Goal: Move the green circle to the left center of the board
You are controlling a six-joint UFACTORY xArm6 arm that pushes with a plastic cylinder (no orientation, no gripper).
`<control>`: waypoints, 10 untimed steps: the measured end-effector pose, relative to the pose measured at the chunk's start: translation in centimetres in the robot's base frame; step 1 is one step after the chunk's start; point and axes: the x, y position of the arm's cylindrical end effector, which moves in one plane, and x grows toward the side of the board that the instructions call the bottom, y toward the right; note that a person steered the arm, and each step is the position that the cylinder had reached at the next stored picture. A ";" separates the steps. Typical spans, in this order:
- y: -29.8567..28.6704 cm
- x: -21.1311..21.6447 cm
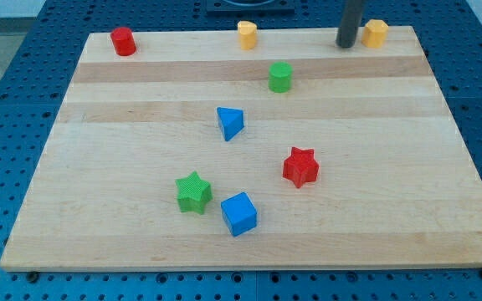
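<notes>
A pale wooden surface [141, 167], made of long planks with fine grain running side to side, fills most of the view. It lies on a blue metal base [15, 125] patterned with rows of small holes.

A straight dark rod [350, 21] comes down from the view's top right. The tool is this plain rod, with no parts to spread or press together, and it pinches nothing. The tip [346, 45] rests on the surface at the top edge, just left of a yellow block [376, 33] with flat facets, close to it but whether they touch cannot be told.

The blocks are small, matt plastic pieces with a fine ribbed texture. Toward the view's bottom centre sits a blue cube [239, 213], turned at an angle. Just to its upper left is a green star [193, 192], near but apart. To the right of centre lies a red star [300, 166]. Near the middle stands a blue triangle [230, 123], a wedge pointing to the view's bottom.

The green circle [280, 77], a short upright cylinder, stands right of centre in the upper part of the surface, below and left of the tip and well apart from it.

Along the top edge, a second yellow block [248, 34] sits near the centre, and a red cylinder [123, 41] stands at the top left corner.
</notes>
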 end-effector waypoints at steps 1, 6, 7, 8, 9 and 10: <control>0.4 4.4; -12.5 7.6; -16.7 7.5; -20.3 5.6; -23.6 4.8; -27.4 5.8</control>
